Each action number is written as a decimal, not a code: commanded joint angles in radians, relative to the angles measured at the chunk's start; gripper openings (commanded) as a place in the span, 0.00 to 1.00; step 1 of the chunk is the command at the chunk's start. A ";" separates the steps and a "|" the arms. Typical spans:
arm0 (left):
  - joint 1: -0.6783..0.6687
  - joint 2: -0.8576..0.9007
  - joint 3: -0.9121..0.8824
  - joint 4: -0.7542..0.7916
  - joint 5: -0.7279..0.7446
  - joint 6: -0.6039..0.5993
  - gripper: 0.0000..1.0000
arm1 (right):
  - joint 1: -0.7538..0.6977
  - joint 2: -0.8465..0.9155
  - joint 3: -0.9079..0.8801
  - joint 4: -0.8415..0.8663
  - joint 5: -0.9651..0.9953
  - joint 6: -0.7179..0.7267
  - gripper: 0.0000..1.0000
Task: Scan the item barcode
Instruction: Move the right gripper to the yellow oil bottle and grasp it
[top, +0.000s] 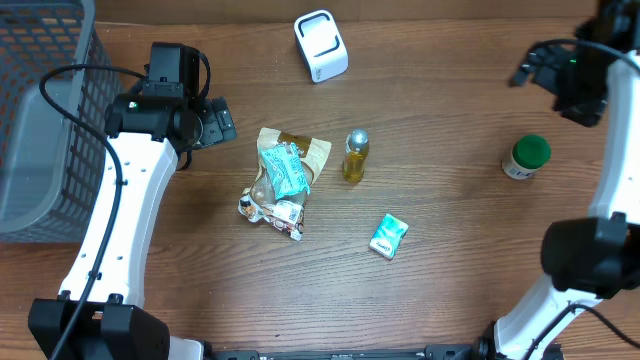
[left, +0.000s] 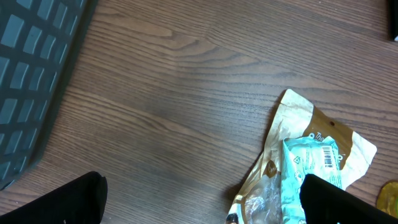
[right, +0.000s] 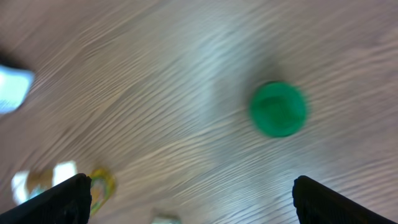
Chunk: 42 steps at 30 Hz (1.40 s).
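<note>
The right gripper (right: 199, 202) hangs with its black fingers spread wide and nothing between them. The left gripper (left: 199, 205) is just as wide and empty. The jar (top: 526, 156), round with a smooth green lid over a white labelled body, stands at the right of the overhead frame, touching neither. The boxy white scanner (top: 321, 45) sits top centre on the wood-grain table (top: 450, 260), with a crinkled pouch (top: 283, 180) at mid-left.

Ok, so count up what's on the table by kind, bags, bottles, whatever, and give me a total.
Packets: 3, tan pouch, teal packet on it, small teal packet apart
Bottles: 1, yellow bottle
Jars: 1, green-lidded jar
Devices: 1, white device
Baskets: 1, plastic basket
Total: 7, though the crumpled pile may hide more
</note>
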<state>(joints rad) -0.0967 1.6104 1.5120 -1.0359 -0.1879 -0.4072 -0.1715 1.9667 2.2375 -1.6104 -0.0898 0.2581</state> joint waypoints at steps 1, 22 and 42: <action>-0.003 -0.001 0.010 0.000 -0.003 0.026 1.00 | 0.120 -0.037 0.023 0.005 -0.021 0.000 1.00; -0.003 -0.001 0.010 0.000 -0.003 0.026 1.00 | 0.666 0.069 0.006 0.090 0.100 0.004 0.84; -0.003 -0.001 0.010 0.000 -0.003 0.026 1.00 | 0.680 0.279 0.006 0.041 0.115 0.008 0.94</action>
<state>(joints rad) -0.0963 1.6104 1.5120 -1.0359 -0.1879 -0.4072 0.5110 2.2238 2.2391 -1.5681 0.0158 0.2623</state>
